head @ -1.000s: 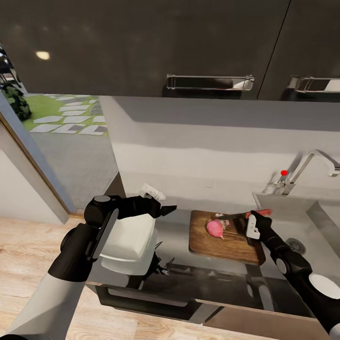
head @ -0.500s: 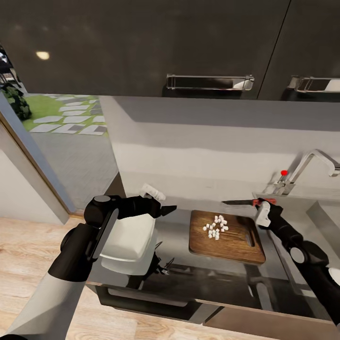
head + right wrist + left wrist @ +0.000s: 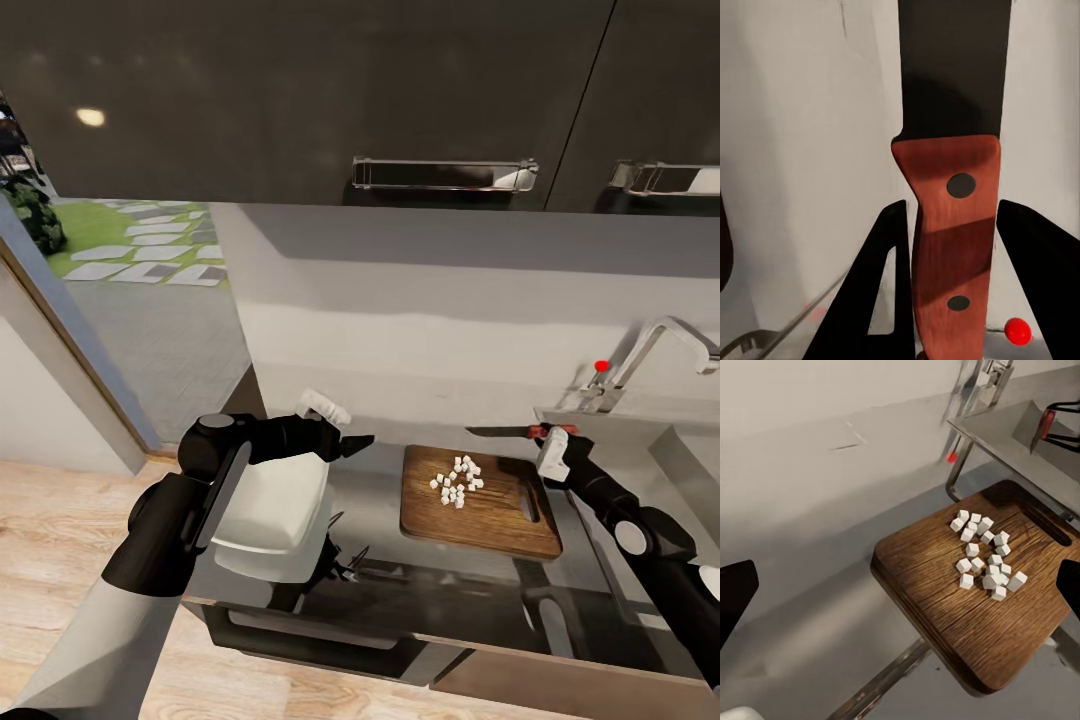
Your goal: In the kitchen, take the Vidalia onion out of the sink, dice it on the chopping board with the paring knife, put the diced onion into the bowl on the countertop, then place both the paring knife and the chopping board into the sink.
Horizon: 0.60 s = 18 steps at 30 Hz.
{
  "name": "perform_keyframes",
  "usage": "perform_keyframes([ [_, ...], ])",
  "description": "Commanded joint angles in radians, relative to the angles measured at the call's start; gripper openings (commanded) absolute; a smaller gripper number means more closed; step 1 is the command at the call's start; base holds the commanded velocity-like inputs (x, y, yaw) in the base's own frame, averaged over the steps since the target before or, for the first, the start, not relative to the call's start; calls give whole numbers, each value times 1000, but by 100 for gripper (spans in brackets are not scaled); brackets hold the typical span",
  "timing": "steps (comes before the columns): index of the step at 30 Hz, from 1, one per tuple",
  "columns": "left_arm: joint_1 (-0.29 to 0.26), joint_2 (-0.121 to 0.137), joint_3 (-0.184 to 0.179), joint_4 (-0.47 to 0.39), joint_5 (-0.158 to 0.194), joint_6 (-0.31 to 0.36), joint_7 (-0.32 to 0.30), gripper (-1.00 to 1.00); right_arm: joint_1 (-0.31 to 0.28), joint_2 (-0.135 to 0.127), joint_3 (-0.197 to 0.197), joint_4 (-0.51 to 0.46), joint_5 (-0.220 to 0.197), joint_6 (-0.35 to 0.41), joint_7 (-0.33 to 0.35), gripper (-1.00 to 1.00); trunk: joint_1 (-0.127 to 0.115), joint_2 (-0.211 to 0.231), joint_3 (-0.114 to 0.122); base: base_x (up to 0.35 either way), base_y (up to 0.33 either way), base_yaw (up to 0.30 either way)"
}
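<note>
Our right tool (image 3: 553, 437) is clamped on the knife (image 3: 512, 432), blade pointing left over the board's (image 3: 480, 510) far edge. Onion cubes (image 3: 457, 479) sit mid-board; the bowl (image 3: 275, 505) lies left on the tabletop (image 3: 370, 500), under our released left tool (image 3: 352, 441), the nearer one.

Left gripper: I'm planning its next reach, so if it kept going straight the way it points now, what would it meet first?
Probably the diced onion on the chopping board: the left gripper points right along the countertop toward them. Depth is unclear, so it might pass above.
</note>
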Motion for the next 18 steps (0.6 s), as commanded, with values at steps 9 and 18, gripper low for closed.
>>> perform_keyframes([
  [9, -1, 1, -1, -1, 3, 7, 0, 100, -1, -1, -4, -1, 7, -3, 58, -100, 1, -2, -2, 0, 0, 0],
  [18, -1, -4, -1, -1, 2, 4, 0, 100, -1, 3, -70, -1, -181, 8, 127, -100, 1, -2, -2, 0, 0, 0],
])
